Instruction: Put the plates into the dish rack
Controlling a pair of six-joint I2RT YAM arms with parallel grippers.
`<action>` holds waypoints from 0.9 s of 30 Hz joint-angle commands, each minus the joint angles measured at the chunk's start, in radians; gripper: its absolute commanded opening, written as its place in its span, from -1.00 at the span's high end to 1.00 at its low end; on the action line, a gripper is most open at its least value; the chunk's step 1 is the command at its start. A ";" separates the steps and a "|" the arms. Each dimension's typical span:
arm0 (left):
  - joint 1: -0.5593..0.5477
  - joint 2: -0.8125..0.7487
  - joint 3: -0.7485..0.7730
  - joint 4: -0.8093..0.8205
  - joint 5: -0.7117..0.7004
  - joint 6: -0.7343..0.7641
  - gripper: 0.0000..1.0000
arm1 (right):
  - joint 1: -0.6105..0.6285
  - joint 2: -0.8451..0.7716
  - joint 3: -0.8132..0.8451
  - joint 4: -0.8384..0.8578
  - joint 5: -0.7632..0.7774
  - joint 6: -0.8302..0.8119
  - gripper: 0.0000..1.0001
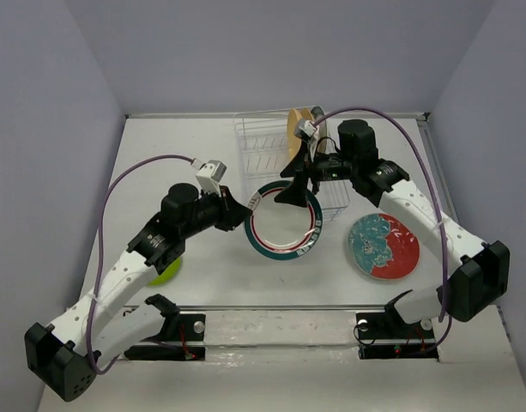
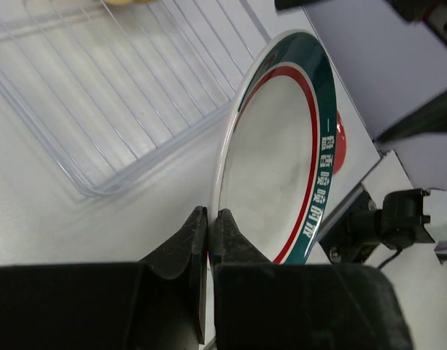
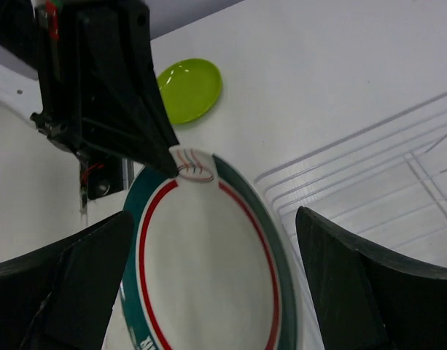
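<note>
Pale grey walls [image 1: 271, 51] close in three sides of a white table [image 1: 181, 146], where two black-and-white arms reach in from the near edge, each trailing purple cables [image 1: 378, 110]. The dish rack [image 1: 264, 148], a clear wire basket, sits at the far middle of the table. Two plain orange-tan plates and a dark-rimmed one stand upright at its far end, partly hidden in the top view by the right arm's wrist.

Just before the rack's near side, the white plate with teal-red rim [image 1: 284, 221] is up off the table and held nearly flat. The left gripper [image 2: 210, 219] has its jaws pinched tight on the plate's left rim. The right gripper [image 3: 212, 219] stands over the plate's far edge with jaws spread wide, one finger to each side, gripping nothing.

The teal-and-red floral plate [image 1: 383, 246] lies flat on the table to the right, beside the right forearm. The small lime green plate [image 3: 188, 89] lies flat at the left, half covered by the left arm in the top view.
</note>
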 commanded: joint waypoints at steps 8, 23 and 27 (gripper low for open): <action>0.074 -0.043 0.190 -0.132 -0.032 0.223 0.89 | 0.019 0.068 0.009 -0.011 -0.076 -0.094 -0.93; 0.074 -0.072 0.278 -0.143 -0.106 0.304 0.87 | 0.028 0.132 0.044 0.006 -0.277 -0.098 0.85; 0.076 -0.074 0.261 -0.142 -0.349 0.292 -0.49 | 0.028 0.112 0.047 0.172 -0.187 0.067 0.86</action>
